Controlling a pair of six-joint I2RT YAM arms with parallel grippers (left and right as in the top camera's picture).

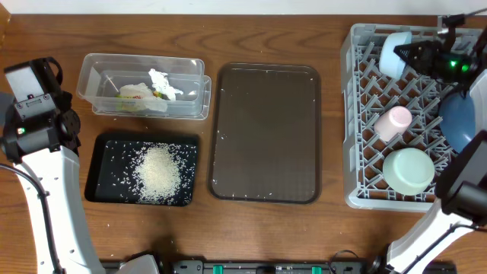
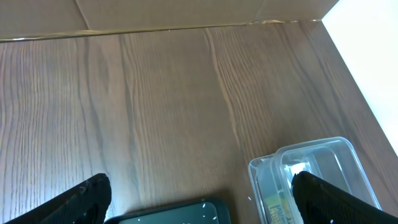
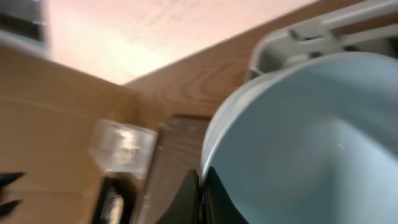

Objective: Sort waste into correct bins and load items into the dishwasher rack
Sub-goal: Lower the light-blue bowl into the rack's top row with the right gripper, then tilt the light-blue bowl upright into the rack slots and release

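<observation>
The right hand (image 3: 200, 190) is pressed together on the rim of the pale-blue small bowl (image 1: 393, 52), holding it tilted over the far left part of the dishwasher rack (image 1: 358, 114). A pink cup (image 1: 393, 122), mint-green bowl (image 1: 409, 169) and blue plate-bowl (image 1: 460, 120) sit in the rack. The left hand (image 2: 200, 198) hangs spread above the bench (image 2: 155, 106), near the clear tub (image 1: 99, 72). Rice (image 1: 158, 173) lies in the black tray (image 1: 103, 152).

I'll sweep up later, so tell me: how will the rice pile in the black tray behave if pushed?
The rice would probably scatter rather than slide as one lump: loose grains already ring the pile. It looks dry and light, so grains may skip over the low rim of the black tray.
</observation>
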